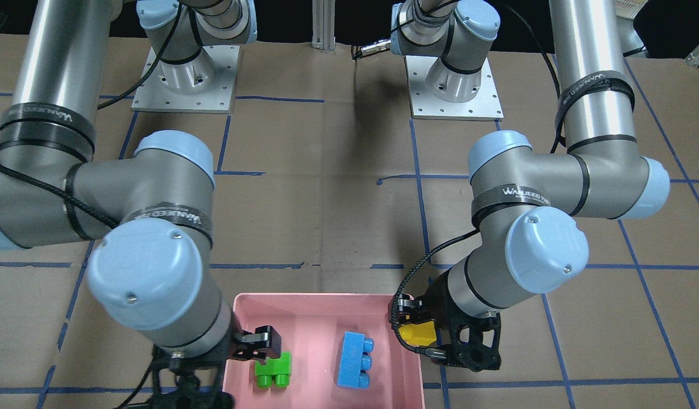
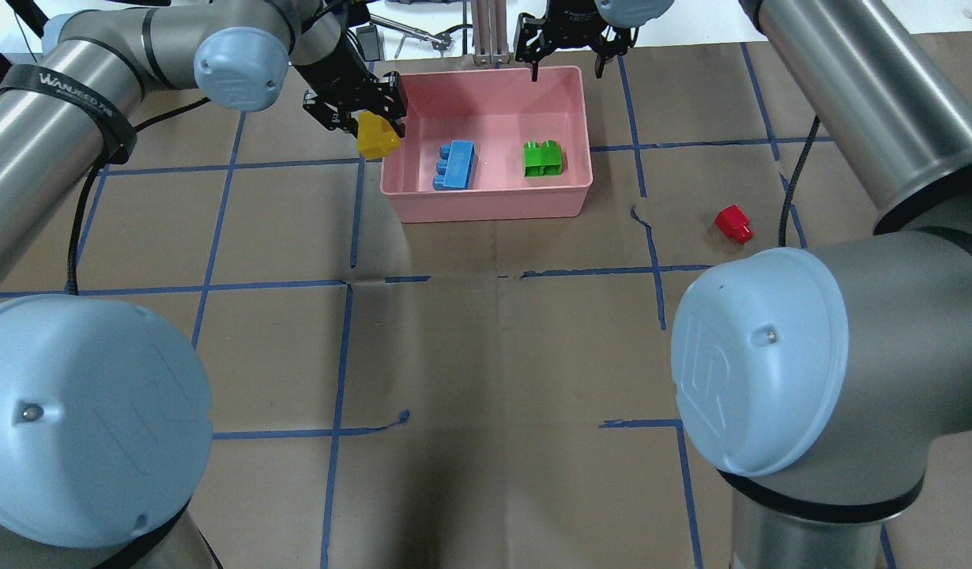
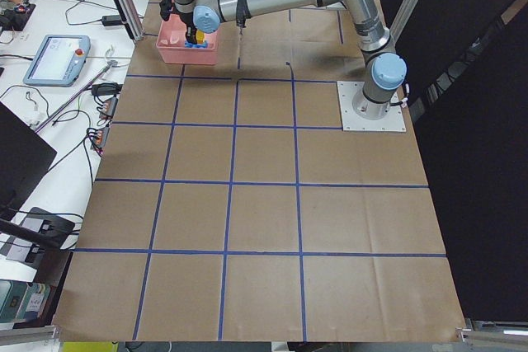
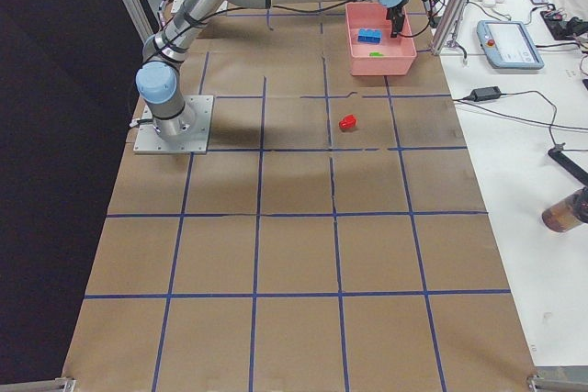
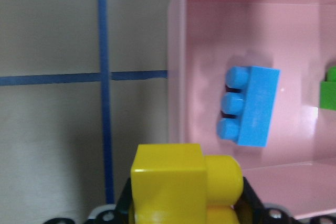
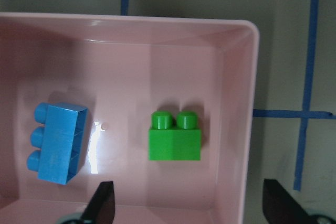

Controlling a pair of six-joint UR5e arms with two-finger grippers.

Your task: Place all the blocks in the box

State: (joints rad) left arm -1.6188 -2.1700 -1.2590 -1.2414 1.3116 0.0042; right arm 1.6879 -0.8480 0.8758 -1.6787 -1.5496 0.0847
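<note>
The pink box [image 2: 486,207] sits far out on the counter [image 2: 486,356]; inside it lie the blue block [image 2: 455,164], on its side, and the green block [image 2: 543,158], apart from each other; the red block [image 2: 733,224] lies on the counter well right of the box; the left end effector [image 2: 373,126] is clamped on the yellow block [image 2: 377,136], just at the box's left rim; the right end effector [image 2: 566,75] hangs over the box's far rim, fingers wide apart, holding nothing; both arms stretch forward, wrists pointing down.

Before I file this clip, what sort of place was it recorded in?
Probably a robotics lab workcell: robot base plates are bolted to a paper-covered table gridded with blue tape, and a teach pendant lies on the side bench.
</note>
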